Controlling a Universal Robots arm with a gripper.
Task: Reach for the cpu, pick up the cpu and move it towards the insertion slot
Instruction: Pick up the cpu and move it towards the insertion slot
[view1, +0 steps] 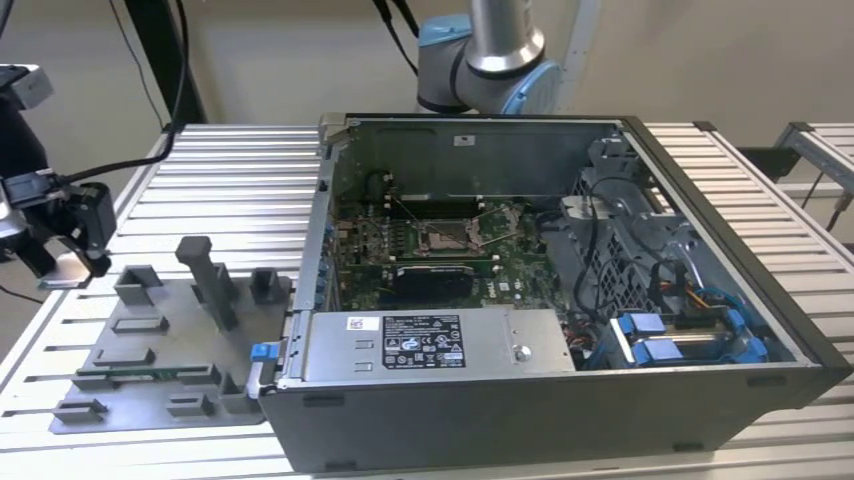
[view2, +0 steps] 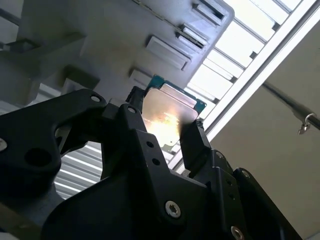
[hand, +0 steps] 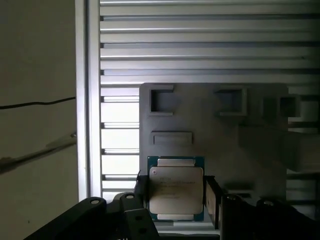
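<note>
End effector (hand: 177, 198) w/ cpu (hand: 176, 186) — insertion slot (view1: 445, 238) apart

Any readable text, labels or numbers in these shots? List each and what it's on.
Nothing is clear enough to quote.
Chip top, first wrist view: faint printed lines, too faint to read.
Black-and-white label on the power supply box: print too small.
Small white sticker beside that label: too small.
Small sticker on the back wall of the computer case: too small.
</note>
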